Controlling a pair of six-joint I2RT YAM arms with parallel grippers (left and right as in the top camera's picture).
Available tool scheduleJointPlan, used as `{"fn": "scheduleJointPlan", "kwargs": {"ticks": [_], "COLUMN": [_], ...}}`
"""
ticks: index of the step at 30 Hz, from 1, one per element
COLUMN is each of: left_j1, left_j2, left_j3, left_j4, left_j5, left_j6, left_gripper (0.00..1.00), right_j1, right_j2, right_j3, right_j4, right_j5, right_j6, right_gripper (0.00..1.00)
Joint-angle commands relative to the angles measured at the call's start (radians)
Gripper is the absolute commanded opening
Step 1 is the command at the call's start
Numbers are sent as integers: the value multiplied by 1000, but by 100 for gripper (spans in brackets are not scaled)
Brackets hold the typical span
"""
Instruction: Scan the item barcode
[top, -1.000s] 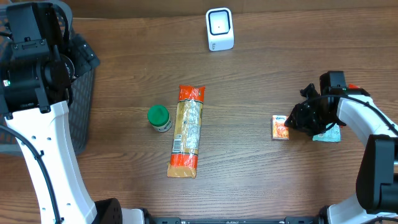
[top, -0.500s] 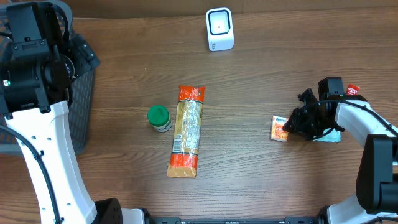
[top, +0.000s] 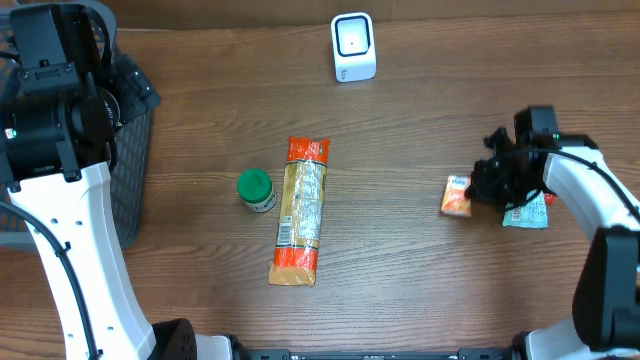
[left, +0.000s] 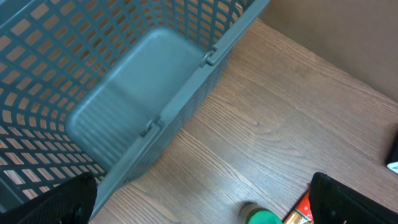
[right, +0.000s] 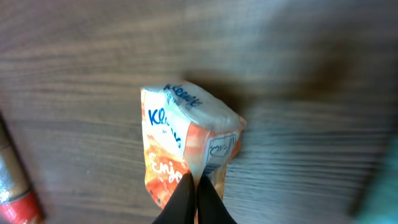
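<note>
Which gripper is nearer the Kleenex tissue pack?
Right. The right gripper is shut on the Kleenex tissue pack; the left gripper hangs open by the basket, far off.

On the table (top: 400, 290), the scanner (top: 353, 46) stands at the far edge, near the middle. The basket (top: 130, 170) sits at the left side, partly under the left arm. The jar (top: 256, 190) stands left of centre, between the basket and the long packet (top: 301, 211) and just beside the packet. The long packet lies lengthwise from far to near at the middle of the table. Well apart to the right lies the tissue pack (top: 456, 196). The right gripper (top: 474, 192) is at the pack's right side, and its fingers (right: 183, 202) meet on the pack's edge. A flat packet (top: 527, 214) lies further right, partly under that arm.
</note>
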Motion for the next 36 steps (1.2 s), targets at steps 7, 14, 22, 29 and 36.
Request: {"fn": "scheduleJointPlan", "kwargs": {"ticks": [7, 14, 22, 29, 36], "left_j1": [4, 4, 4, 4, 4], "left_j2": [7, 7, 7, 7, 7], "left_j3": [11, 11, 11, 11, 11], "left_j4": [1, 1, 1, 1, 1], "left_j5": [-13, -13, -13, -13, -13], "left_j6": [9, 9, 9, 9, 9], "left_gripper": [100, 100, 100, 99, 100], "right_j1": [391, 646, 713, 713, 713], "right_j2": [-63, 13, 145, 179, 180], "right_j3": [147, 147, 147, 146, 142], "right_j4": [-66, -131, -129, -114, -98], "right_j5": [774, 1197, 1246, 1213, 1137], "right_j6": [181, 181, 180, 180, 180], "right_gripper": [3, 4, 4, 4, 4]}}
